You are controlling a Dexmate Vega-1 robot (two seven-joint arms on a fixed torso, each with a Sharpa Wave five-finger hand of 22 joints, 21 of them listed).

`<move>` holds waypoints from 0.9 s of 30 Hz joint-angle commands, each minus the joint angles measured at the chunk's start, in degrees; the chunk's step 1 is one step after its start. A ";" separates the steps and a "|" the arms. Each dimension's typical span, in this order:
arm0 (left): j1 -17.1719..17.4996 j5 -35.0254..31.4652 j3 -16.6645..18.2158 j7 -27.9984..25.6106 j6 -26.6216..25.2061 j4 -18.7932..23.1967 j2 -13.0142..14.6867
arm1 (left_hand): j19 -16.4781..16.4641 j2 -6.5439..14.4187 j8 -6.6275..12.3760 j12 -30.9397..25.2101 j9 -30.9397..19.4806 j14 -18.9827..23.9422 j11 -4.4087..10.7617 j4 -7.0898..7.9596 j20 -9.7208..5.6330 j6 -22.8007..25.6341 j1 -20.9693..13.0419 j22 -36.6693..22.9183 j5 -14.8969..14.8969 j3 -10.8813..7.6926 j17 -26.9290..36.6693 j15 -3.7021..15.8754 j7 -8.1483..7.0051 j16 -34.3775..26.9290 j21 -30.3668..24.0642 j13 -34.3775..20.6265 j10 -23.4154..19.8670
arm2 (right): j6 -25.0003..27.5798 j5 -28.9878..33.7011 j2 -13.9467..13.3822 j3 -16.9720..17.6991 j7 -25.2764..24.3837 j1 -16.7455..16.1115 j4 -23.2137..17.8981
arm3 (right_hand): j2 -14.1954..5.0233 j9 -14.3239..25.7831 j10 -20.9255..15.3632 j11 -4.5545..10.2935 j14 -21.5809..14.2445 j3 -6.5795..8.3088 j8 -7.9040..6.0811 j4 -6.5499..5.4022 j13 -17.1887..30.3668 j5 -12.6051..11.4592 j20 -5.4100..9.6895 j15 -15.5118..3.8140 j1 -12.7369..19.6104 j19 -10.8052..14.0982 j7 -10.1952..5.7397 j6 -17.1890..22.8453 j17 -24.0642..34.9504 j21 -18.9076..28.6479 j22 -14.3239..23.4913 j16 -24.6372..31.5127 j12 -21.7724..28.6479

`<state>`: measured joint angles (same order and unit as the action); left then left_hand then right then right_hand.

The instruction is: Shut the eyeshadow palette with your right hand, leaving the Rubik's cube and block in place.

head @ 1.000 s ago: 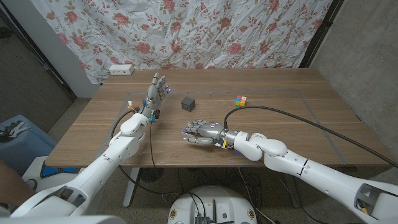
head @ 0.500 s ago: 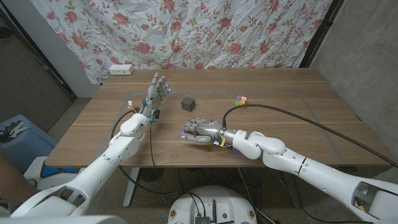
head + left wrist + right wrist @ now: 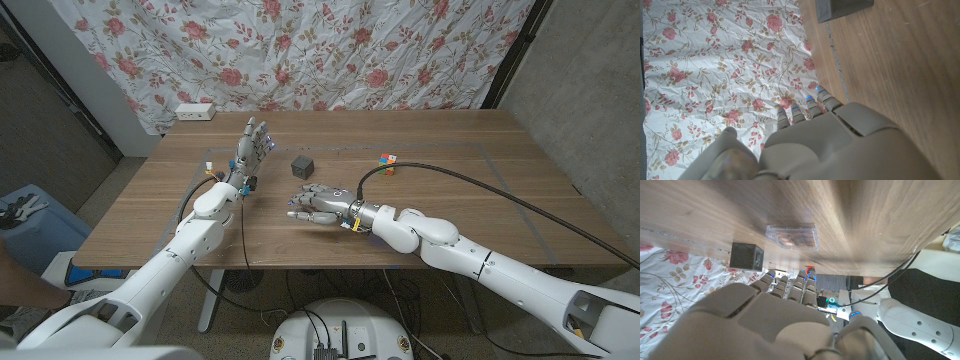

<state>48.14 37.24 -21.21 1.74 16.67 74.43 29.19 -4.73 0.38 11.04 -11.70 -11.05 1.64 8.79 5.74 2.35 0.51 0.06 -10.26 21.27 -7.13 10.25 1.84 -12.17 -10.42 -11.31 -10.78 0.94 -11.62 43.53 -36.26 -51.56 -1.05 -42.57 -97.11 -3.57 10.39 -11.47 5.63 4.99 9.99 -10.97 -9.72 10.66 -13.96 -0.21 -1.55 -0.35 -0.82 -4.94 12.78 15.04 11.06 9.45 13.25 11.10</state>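
The eyeshadow palette [image 3: 791, 235], a small clear case, lies flat on the wood with its lid looking up. My right hand [image 3: 322, 204] hovers over it near the table's middle, fingers spread and holding nothing; the head view has most of the palette hidden under that hand. In the right wrist view my right hand [image 3: 775, 320] stands a little apart from the case. The dark grey block [image 3: 304, 165] sits just beyond, and the Rubik's cube [image 3: 387, 160] lies to the right of it. My left hand [image 3: 253, 146] stands upright at the left, fingers apart and empty.
A black cable [image 3: 450, 178] loops over the table from the right arm toward the cube. A white power strip [image 3: 195, 111] lies at the back left corner. The floral curtain [image 3: 330, 50] hangs behind the table.
My right hand has drawn slightly away from the near edge and up off the palette. The left hand, block and cube have stayed put.
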 commanded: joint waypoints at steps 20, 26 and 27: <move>-0.03 -0.01 0.00 0.01 0.01 -0.03 0.00 | -0.41 0.45 0.29 -0.27 -0.24 0.20 0.51 0.03 0.12 -0.13 -0.34 -0.21 0.23 -0.45 0.30 1.29 -0.41 -0.34 -0.24 -0.25 0.02 | -2.61 -9.67 -0.61 6.50 -1.61 0.18 -0.32 | -4.75 -0.05 -0.18 -0.48 -0.91 0.68 -0.13 0.34 0.13 -0.39 0.70 -0.15 1.06 3.32 0.23 -0.13 -0.05 1.01 0.20 0.64 -0.17; -0.02 -0.01 0.00 0.00 0.00 -0.02 0.01 | -0.41 0.44 0.30 -0.28 -0.24 0.20 0.48 0.03 0.14 -0.12 -0.34 -0.21 0.23 -0.45 0.30 1.37 -0.40 -0.34 -0.24 -0.25 0.00 | -2.37 -11.50 -0.64 7.63 -1.80 0.16 -0.09 | -4.73 -0.05 -0.33 -0.40 -1.40 0.85 -0.19 0.46 0.14 -0.43 0.58 -0.37 1.21 4.18 0.26 0.05 -0.14 1.16 0.19 0.76 -0.11; -0.02 -0.01 0.00 0.00 0.00 -0.02 0.01 | -0.44 0.44 0.30 -0.29 -0.24 0.21 0.48 0.03 0.10 -0.12 -0.34 -0.21 0.23 -0.45 0.30 1.39 -0.40 -0.35 -0.25 -0.25 -0.02 | -2.24 -11.79 -0.66 7.80 -1.83 0.09 -0.10 | -4.73 -0.05 -0.34 -0.43 -1.49 0.88 -0.22 0.48 0.14 -0.44 0.60 -0.37 1.24 4.30 0.30 0.14 -0.16 1.18 0.19 0.78 -0.11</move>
<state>48.11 37.23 -21.21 1.74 16.67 74.40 29.19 -4.73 0.38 11.04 -11.70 -11.05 1.64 8.79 5.74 2.35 0.51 0.05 -10.26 21.27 -7.13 10.25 1.84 -12.17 -10.42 -11.31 -10.78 0.94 -14.06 35.36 -36.78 -46.00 -2.96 -42.52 -97.66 -4.24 10.39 -11.67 5.43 3.82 10.54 -10.97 -9.16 10.66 -13.96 0.33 -1.87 0.32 2.94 -4.93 12.78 14.90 11.93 9.45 13.68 11.09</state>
